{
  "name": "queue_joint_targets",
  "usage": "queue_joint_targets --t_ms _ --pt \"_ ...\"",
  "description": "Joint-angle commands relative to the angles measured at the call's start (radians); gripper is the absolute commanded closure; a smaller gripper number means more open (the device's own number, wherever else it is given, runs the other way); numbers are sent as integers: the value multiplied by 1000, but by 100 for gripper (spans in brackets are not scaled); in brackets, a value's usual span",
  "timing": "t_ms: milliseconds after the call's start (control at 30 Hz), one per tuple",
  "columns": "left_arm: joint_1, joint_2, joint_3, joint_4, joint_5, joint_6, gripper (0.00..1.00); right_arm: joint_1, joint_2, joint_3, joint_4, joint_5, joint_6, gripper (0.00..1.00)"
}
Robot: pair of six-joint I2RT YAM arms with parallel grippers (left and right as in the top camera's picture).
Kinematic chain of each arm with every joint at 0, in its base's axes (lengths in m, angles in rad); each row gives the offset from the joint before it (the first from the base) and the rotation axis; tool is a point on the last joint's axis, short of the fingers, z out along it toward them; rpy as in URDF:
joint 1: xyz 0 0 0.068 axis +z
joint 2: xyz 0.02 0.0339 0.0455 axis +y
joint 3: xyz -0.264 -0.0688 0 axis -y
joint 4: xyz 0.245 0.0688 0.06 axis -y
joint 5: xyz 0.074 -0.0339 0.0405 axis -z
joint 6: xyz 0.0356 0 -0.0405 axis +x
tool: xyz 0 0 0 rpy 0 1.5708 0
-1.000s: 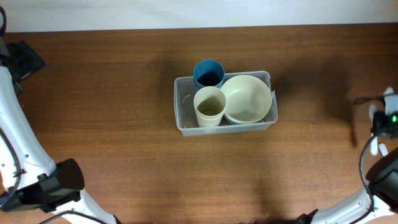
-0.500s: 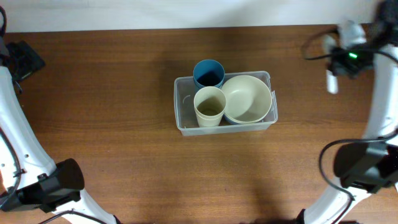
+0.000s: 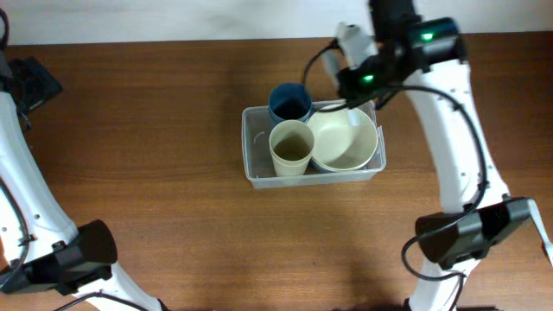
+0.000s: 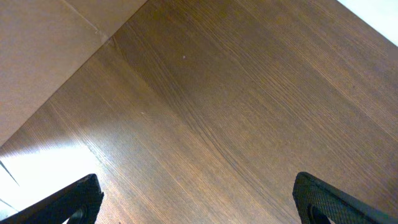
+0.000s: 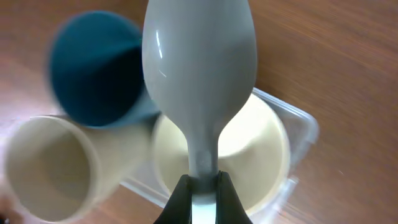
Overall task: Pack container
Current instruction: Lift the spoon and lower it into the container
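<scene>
We start at the right gripper (image 5: 203, 194). Its two dark fingers are pinched tight on the thin handle of a pale grey spoon (image 5: 199, 68), and the spoon's broad end juts straight out ahead of the wrist camera.

Beneath the spoon, all a bit blurred, we make out the blue cup (image 5: 93, 68) up left and the cream cup (image 5: 50, 168) lower left. The cream bowl (image 5: 255, 155) sits under the handle, with a rounded corner of the container (image 5: 301, 124) peeking out on the right.

From overhead, we have the right arm (image 3: 449, 117) arching up from the near right of the wooden table (image 3: 130, 130), its wrist hanging over the container's far right corner. The container itself lies at the middle of the table, long side running left to right. Inside it, the cream cup stands upright against the near wall and the cream bowl fills the right half, just beside the cup. The blue cup is at the far wall, its mouth overlapping the rim, and we cannot tell whether it sits wholly inside.

Over to the left gripper (image 4: 199, 208). Its fingertips show only in the bottom corners of its own view, spread wide, with wood grain between them. The left arm (image 3: 17, 177) runs along the table's left edge, well apart from the container.
</scene>
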State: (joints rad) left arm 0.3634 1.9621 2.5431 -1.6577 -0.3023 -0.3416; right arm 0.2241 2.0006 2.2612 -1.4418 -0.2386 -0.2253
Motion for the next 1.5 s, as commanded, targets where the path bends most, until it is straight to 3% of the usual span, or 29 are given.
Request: queue_joint_targets --t_ms 0,133,333,867,1133,1467 --pt "6 12 -8 -1 3 -13 0 80 -1 79 18 -19 24 96" --pt "6 12 -8 -1 3 -14 0 100 -1 168 22 -16 41 96" --pt "6 12 -8 -1 3 -14 0 108 -1 296 46 -19 211 96" --pt "6 12 -8 -1 3 -14 0 293 21 249 119 -26 401 93" --pt "6 12 -8 -1 3 -14 0 319 89 222 139 -147 402 90" --pt "6 12 -8 -1 3 -13 0 320 145 189 141 -154 402 89"
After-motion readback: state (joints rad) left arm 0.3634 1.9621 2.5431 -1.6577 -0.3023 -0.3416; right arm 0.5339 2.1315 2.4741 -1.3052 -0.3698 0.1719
